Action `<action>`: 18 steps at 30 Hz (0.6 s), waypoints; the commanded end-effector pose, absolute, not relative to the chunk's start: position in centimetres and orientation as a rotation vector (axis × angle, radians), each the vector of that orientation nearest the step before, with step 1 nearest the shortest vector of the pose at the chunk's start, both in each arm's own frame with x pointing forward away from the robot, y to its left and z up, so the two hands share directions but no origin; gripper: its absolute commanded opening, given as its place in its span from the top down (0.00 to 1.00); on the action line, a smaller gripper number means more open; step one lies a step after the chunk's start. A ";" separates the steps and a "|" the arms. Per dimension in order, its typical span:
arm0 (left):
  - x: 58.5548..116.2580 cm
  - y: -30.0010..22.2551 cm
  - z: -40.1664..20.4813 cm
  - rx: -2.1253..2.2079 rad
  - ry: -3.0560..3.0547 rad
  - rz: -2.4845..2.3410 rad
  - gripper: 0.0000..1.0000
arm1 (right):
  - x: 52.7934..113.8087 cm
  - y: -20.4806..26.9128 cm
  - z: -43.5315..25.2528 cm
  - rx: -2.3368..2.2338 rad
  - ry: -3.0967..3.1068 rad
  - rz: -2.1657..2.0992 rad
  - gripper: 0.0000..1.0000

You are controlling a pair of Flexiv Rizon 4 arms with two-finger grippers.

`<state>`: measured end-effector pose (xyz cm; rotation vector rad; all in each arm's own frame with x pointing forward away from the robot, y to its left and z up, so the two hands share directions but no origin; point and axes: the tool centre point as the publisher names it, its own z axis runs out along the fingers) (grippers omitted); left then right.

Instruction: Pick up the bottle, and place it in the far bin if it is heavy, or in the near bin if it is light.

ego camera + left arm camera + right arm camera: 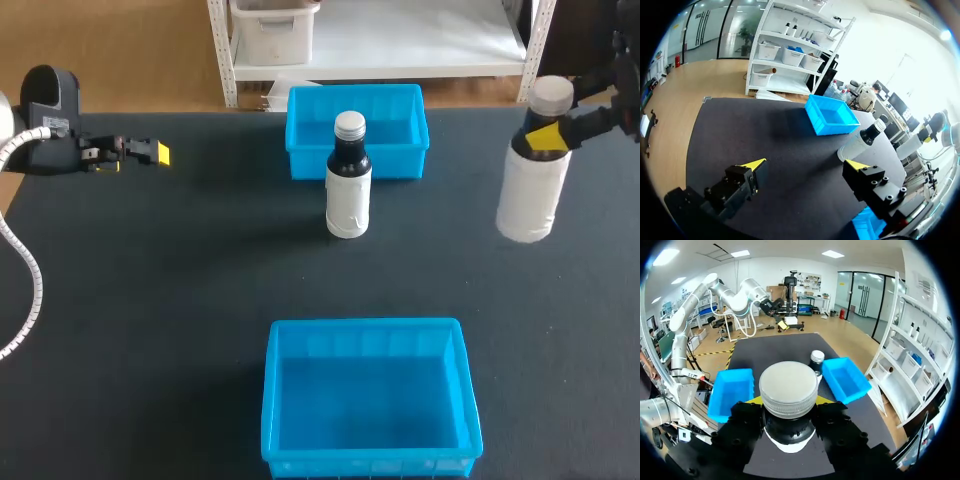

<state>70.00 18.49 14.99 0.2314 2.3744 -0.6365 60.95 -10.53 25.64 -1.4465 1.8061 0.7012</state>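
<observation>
A white bottle (533,190) with a grey cap hangs at the table's right side, and my right gripper (548,137) is shut on its neck. In the right wrist view its cap (788,389) fills the gap between the fingers of that gripper (789,401). A second bottle (348,180), dark with a white label and a silver cap, stands upright in the middle, just in front of the far bin (300,140). The near bin (275,400) lies at the front edge. My left gripper (150,152) stays open at the far left, with nothing between its fingers (807,165).
Both blue bins look bare inside. In the right wrist view the dark bottle (816,360) stands between the near bin (732,390) and the far bin (845,379). The left wrist view shows the far bin (832,116) and the dark bottle (862,141) ahead.
</observation>
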 end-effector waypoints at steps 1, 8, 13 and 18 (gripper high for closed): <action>70.0 18.5 15.0 0.231 2.374 -0.636 0.00 | 58.2 -8.4 26.6 -1.454 1.795 0.691 1.00; 70.0 18.5 15.0 0.231 2.374 -0.636 0.00 | 55.4 -4.1 27.0 -1.531 1.728 0.778 1.00; 70.0 18.5 15.0 0.231 2.374 -0.636 0.00 | 53.7 -0.5 26.5 -1.597 1.665 0.868 1.00; 70.0 18.5 15.0 0.231 2.374 -0.636 0.00 | 52.1 2.6 26.1 -1.661 1.596 0.960 1.00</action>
